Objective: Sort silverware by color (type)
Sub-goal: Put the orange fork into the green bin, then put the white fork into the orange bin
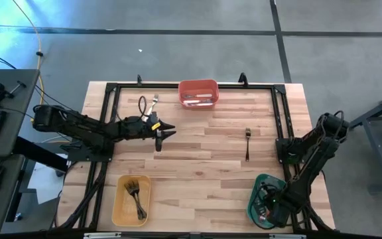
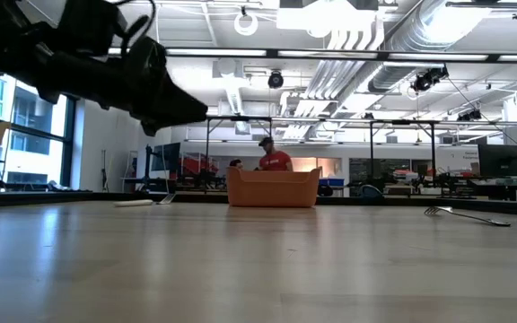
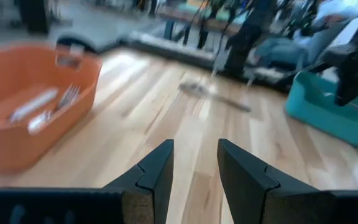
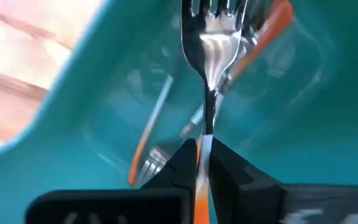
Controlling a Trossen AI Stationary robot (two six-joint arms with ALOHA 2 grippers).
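Observation:
My right gripper is down inside the green bin at the table's near right corner, shut on a red-handled fork. More red-handled silverware lies on the bin's floor. My left gripper is open and hangs above the table's left middle, touching nothing. A black-handled fork lies flat on the table right of centre. A white-handled fork lies near the far left. My right gripper pinches the fork between its two fingers where the red handle meets the metal neck. The fork runs across the fingertips and sticks out to the side. Its head points sideways in the green bin. Whether the tines touch the floor I cannot tell.
A red bin with white-handled pieces stands at the far edge. A yellow bin with black-handled forks stands at the near left. A black frame rims the table. People stand in the room behind.

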